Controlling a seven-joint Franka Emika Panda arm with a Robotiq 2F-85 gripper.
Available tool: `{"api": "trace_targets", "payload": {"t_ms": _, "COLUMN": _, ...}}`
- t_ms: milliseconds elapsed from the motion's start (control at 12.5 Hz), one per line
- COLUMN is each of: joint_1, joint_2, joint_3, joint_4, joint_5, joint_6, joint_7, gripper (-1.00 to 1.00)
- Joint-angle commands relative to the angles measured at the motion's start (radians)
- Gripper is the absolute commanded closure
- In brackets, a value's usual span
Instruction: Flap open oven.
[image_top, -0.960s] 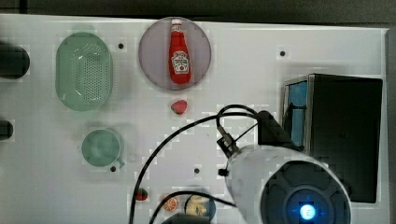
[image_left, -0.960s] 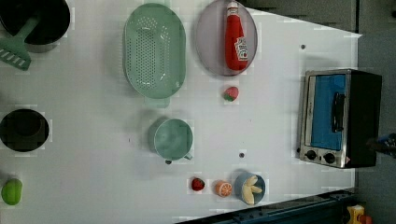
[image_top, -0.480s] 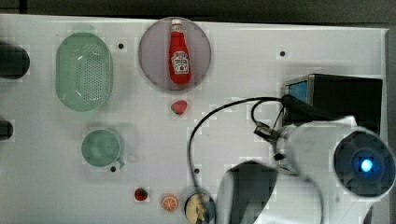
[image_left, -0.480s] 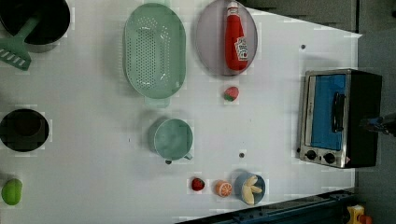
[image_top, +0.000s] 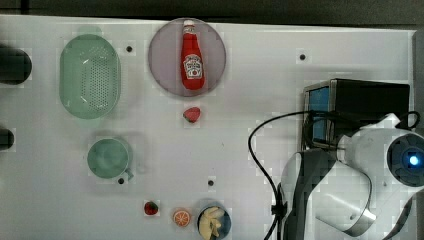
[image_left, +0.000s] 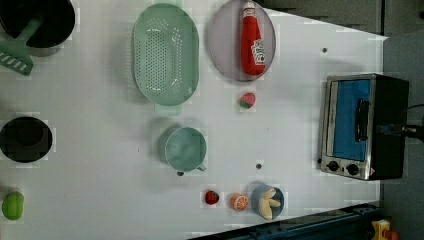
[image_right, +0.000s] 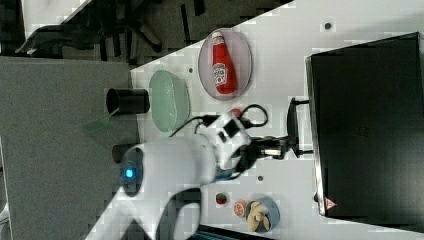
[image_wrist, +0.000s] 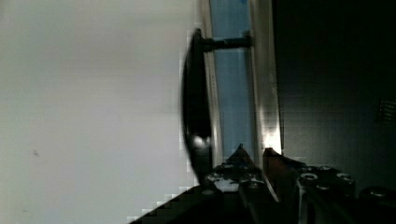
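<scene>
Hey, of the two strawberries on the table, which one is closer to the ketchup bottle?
The larger strawberry, just off the rim of the grey plate holding the ketchup bottle. The small strawberry sits far off, beside the orange slice.

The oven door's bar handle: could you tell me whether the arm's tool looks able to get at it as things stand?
Probably yes. In the right view the tool is already at the oven's handle, with only bare table around; in the wrist view the fingertips sit beside the bar, nothing between.
</scene>
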Motion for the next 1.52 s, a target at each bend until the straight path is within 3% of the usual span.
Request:
{"api": "trace_targets", "payload": {"t_ms": 80, "joint_1": -0.007, "joint_2": 0.027, "joint_3": 0.019, "joint_4": 0.014, "joint_5": 0.005, "joint_6": 0.038, "joint_7": -0.13, "gripper": 0.65}}
{"api": "trace_targets", "payload": {"t_ms": 880, "joint_1": 0.004, "joint_2": 0.132, "joint_3": 0.048, "joint_4": 0.008, "joint_5": -0.004, "joint_6": 0.092, "joint_7": -0.076, "gripper": 0.65}}
{"api": "trace_targets", "payload": {"t_ms": 1520, "joint_1": 0.105, "joint_2": 0.135, "joint_3": 0.119, "joint_4": -0.046, "joint_5": -0.309, "joint_6": 0.091, "joint_7": 0.289, "gripper": 0.65}}
